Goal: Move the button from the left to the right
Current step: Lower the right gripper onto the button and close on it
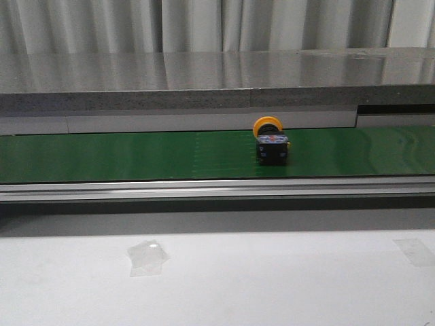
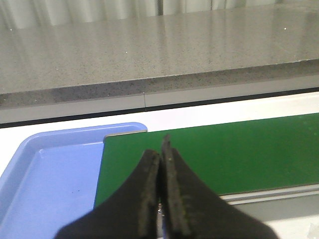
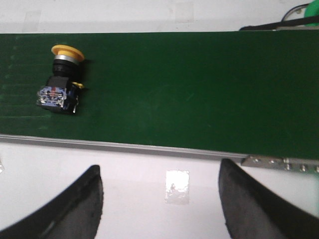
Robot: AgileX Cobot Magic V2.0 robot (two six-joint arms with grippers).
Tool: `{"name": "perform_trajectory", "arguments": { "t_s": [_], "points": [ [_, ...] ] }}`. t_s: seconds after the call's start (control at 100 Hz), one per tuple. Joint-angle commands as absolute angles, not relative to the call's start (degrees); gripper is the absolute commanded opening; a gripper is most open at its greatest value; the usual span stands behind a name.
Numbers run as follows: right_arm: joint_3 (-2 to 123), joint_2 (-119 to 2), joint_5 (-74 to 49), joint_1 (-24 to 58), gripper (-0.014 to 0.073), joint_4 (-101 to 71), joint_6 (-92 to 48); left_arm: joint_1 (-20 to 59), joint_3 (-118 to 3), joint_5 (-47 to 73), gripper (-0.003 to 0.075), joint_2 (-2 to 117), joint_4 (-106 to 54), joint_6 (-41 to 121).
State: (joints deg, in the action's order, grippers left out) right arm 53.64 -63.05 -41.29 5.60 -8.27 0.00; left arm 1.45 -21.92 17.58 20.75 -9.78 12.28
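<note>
Two grippers are on the near side of the belt, and neither is holding anything: our left gripper point(image 2: 160, 199) is hanging with its fingers pressed together over the belt's left end beside a blue tray point(image 2: 45, 174), while our right gripper point(image 3: 159, 204) is moving with its fingers spread wide above the white tabletop point(image 1: 272, 278), near a patch of clear tape point(image 3: 177, 185). Farther out, the button point(image 1: 270, 141) is lying on its side on the green conveyor belt point(image 1: 122, 156), somewhat right of centre, its yellow head pointing away from us. We are judging that the button is riding toward the right arm, so the pickup step is coming. Next, we are expecting the right arm to reach forward and close on the dark body.
</note>
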Motion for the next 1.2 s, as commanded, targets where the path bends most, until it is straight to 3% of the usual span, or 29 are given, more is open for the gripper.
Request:
{"name": "perform_trajectory", "arguments": {
  "t_s": [0.0,0.14,0.7,1.19],
  "points": [
    [58.4,-66.5,-37.9,6.9,0.0519,-8.9,-1.7,1.7,-23.4,12.7,-0.0020,21.0,-10.6,12.1],
    [62.3,-72.5,-37.7,9.1,0.0566,-8.9,-3.6,1.7,-23.4,12.7,-0.0020,21.0,-10.6,12.1],
    [71.4,-89.9,-34.0,12.4,0.0566,-8.8,-6.6,1.7,-23.4,12.7,-0.0020,21.0,-10.6,12.1],
    [72.5,-94.8,-33.1,12.4,0.0566,-8.9,-7.2,1.7,-23.4,12.7,-0.0020,21.0,-10.6,12.1]
  ]
}}
